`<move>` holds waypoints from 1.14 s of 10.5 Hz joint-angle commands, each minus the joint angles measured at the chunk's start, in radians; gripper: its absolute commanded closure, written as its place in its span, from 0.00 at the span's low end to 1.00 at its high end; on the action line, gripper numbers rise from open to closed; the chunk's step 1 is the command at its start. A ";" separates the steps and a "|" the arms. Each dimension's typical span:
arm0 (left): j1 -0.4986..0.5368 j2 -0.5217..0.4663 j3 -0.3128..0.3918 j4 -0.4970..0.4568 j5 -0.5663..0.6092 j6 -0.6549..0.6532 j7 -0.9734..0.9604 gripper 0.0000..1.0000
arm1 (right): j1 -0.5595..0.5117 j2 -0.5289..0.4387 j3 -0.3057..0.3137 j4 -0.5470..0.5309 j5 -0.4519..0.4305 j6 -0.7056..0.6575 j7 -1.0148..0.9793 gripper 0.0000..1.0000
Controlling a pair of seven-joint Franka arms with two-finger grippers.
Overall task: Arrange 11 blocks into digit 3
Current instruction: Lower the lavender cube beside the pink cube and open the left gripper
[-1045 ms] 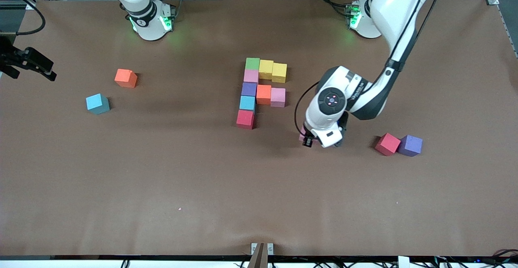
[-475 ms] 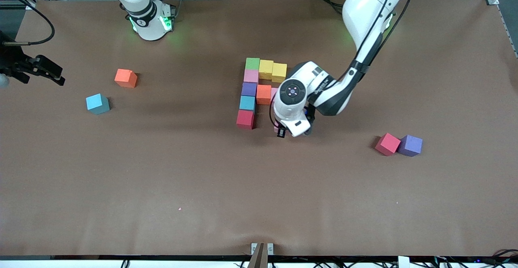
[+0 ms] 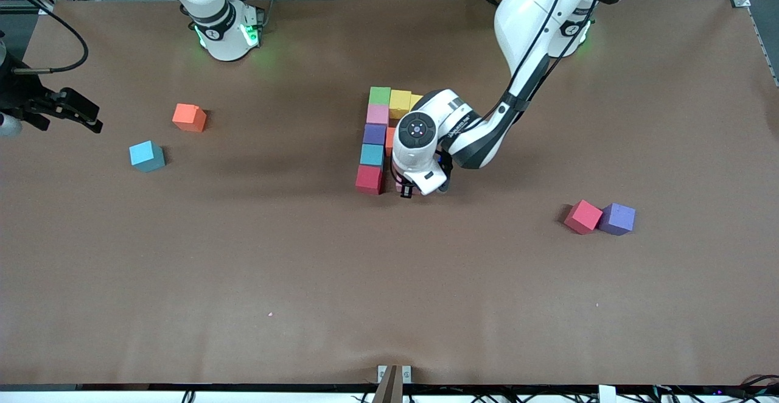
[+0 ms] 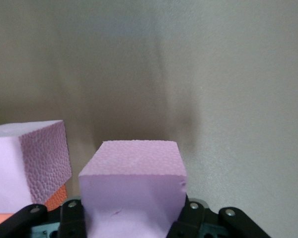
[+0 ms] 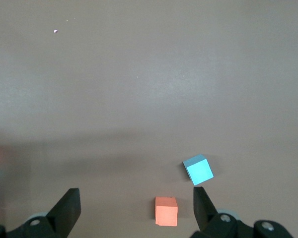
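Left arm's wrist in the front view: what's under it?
The left gripper, shut on a pink block beside the red block. The middle bar's orange block shows partly; its pink block is covered.

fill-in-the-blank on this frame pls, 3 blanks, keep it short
1. The left gripper is shut on a ____ block.
2. In the column, the purple block sits directly between the pink block and the ____ block.
3. The loose red block touches a loose ____ block.

Missing words: pink; cyan; purple
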 commanded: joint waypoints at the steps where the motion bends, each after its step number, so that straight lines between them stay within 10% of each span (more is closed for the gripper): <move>1: -0.024 0.017 0.010 0.029 -0.015 0.003 -0.039 0.94 | -0.010 -0.004 0.004 -0.006 0.007 0.017 -0.014 0.00; 12: -0.052 0.077 0.010 0.125 -0.017 0.010 -0.084 0.94 | 0.004 0.021 0.007 -0.006 -0.004 0.052 -0.007 0.00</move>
